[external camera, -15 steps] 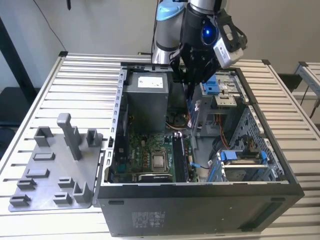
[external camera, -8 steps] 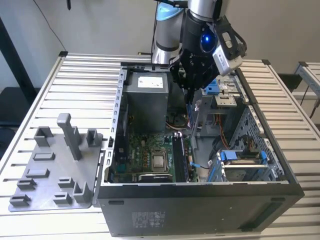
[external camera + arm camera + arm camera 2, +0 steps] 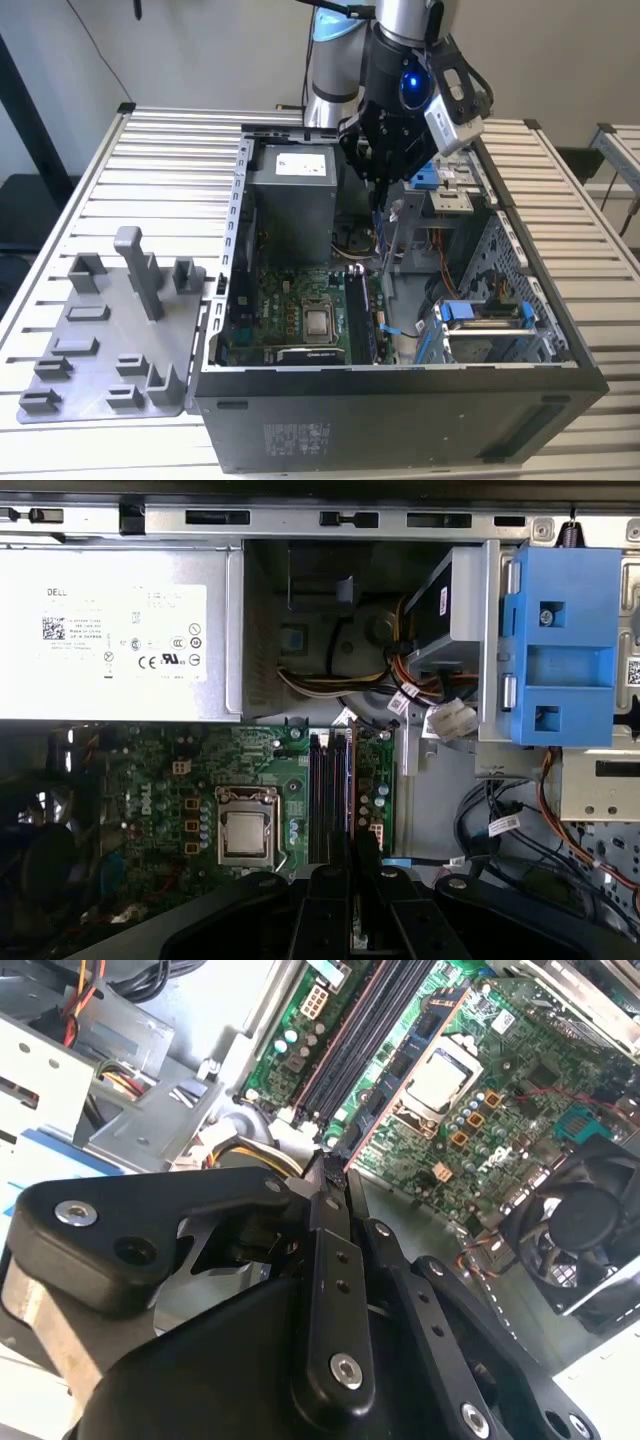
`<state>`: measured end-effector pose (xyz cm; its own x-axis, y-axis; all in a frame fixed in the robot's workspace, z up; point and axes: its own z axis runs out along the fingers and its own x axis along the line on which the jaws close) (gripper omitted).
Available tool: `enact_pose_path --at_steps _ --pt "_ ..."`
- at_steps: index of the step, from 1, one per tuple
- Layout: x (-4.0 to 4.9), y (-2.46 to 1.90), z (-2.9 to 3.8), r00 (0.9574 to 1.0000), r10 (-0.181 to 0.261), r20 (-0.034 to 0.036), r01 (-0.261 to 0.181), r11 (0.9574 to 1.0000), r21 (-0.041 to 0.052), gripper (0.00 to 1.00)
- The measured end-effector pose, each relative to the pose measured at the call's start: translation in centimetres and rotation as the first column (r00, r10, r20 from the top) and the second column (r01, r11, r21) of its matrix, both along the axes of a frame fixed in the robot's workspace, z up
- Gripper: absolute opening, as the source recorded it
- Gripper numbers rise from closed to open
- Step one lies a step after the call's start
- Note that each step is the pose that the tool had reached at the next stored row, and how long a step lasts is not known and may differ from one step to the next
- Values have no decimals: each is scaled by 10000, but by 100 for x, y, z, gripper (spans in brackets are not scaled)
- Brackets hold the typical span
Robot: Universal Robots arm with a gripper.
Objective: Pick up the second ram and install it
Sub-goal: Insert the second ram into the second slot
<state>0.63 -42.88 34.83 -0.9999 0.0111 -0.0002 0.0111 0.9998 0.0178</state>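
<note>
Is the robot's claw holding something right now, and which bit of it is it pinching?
Yes. The gripper is shut on the second ram, pinching its top edge, above the memory slots.

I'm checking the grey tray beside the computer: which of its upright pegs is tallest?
The post near the middle of the tray, toward its back; it rises well above the short blocks around it.

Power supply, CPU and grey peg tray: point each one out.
Power supply (image 3: 110,620): first wrist view, on its labelled white face.
CPU (image 3: 246,837): first wrist view, on the middle of its metal lid.
Peg tray (image 3: 95,345): exterior view, on a bare part of its flat base.
</note>
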Motion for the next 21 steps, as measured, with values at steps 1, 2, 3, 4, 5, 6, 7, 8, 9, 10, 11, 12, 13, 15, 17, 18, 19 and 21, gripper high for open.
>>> enact_pose_path --at_steps 1,2,3,4,5,6,7,8,9,10,11,12,13,15,17,18,19,21 --pt "0 0 -4 10000 0 0 0 10000 2 14" --pt "0 0 -7 10000 0 -1 0 10000 1 14" --pt "0 0 -12 10000 0 -3 0 10000 -1 14" --pt "0 0 -22 10000 0 -3 0 10000 -11 14" --pt "0 0 -31 10000 0 -5 0 10000 -19 14" --pt "0 0 -46 10000 1 -5 -1 10000 -23 14" --pt "0 0 -64 10000 2 -4 -2 10000 -25 14" --pt "-2 0 -80 10000 4 -4 -4 10000 -26 14" --pt "-3 -4 -98 10000 22 -4 -22 10000 -25 14" --pt "-3 -15 -117 10000 37 -3 -37 10000 -23 14" --pt "-4 -20 -136 10000 40 -3 -40 10000 -23 14" --pt "-4 -23 -154 10000 41 -11 -41 10000 -23 14" --pt "-3 -28 -169 10000 44 -24 -44 10000 -24 14" --pt "-6 -33 -204 10000 41 -39 -41 10000 -23 14" --pt "-15 -34 -237 10000 43 -44 -43 10000 -28 14" --pt "-21 -34 -255 10000 43 -44 -44 10000 -27 14" --pt "-30 -34 -272 10000 43 -48 -43 10000 -27 14" --pt "-45 -37 -293 10000 43 -84 -43 10000 -37 14"
